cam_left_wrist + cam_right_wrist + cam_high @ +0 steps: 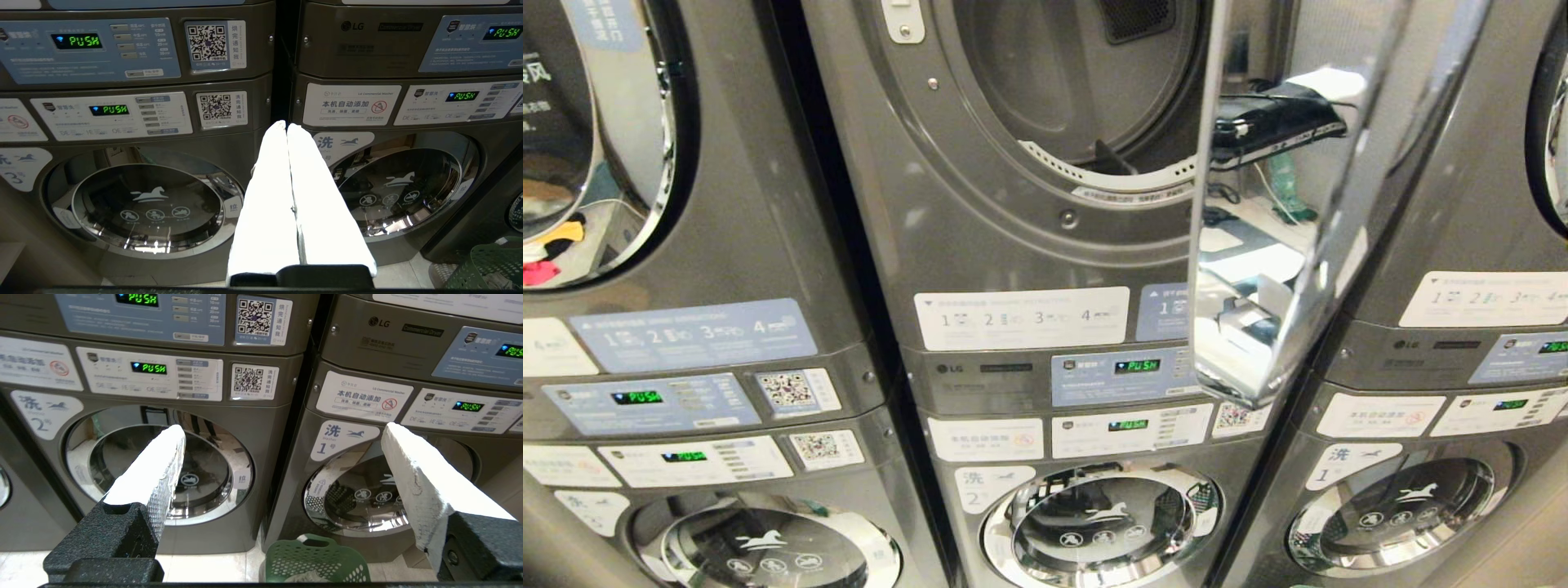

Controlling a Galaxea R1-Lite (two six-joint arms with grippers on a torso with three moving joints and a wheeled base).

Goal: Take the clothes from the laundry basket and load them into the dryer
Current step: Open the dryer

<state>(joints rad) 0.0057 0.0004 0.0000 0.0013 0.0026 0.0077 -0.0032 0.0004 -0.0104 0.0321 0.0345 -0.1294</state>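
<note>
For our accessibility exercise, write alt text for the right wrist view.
The right gripper, fingers spread wide and holding nothing, points at two grey front-loading washers. A green laundry basket sits on the floor below, between their round doors.

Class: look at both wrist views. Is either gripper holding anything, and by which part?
Nothing is held. The left gripper is shut on nothing; the right gripper is open and empty.

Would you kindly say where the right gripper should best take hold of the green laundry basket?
Grip the raised handle loop on the green laundry basket's rim, coming from above: it stands upright on the floor, mouth up, and the open right gripper hangs over it.
</note>
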